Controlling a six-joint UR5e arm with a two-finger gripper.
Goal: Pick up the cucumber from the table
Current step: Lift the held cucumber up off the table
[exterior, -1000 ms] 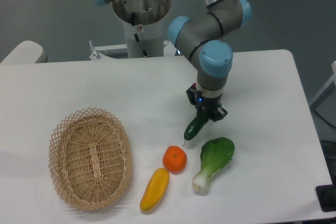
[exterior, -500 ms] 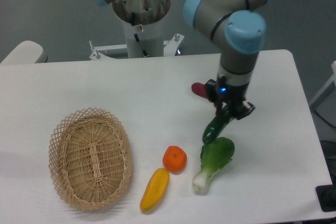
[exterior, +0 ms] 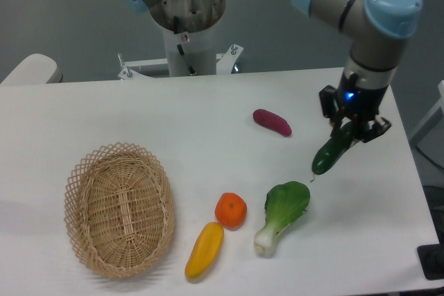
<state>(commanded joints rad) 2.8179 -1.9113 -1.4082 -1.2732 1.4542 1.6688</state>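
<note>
The cucumber (exterior: 330,155) is a slim dark-green cylinder, tilted, hanging from my gripper (exterior: 352,132) above the right part of the white table (exterior: 173,123). The gripper is shut on the cucumber's upper end. The cucumber's lower end hangs free, clear of the tabletop, up and to the right of the bok choy (exterior: 283,213).
A magenta-purple oblong vegetable (exterior: 272,122) lies mid-table. An orange (exterior: 230,210) and a yellow vegetable (exterior: 204,249) lie near the front. A wicker basket (exterior: 118,208) stands at the front left. The table's right edge is close to the gripper.
The gripper has risen and moved right with the cucumber in it, away from the orange and bok choy. The purple vegetable, hidden a second ago, is now uncovered.
</note>
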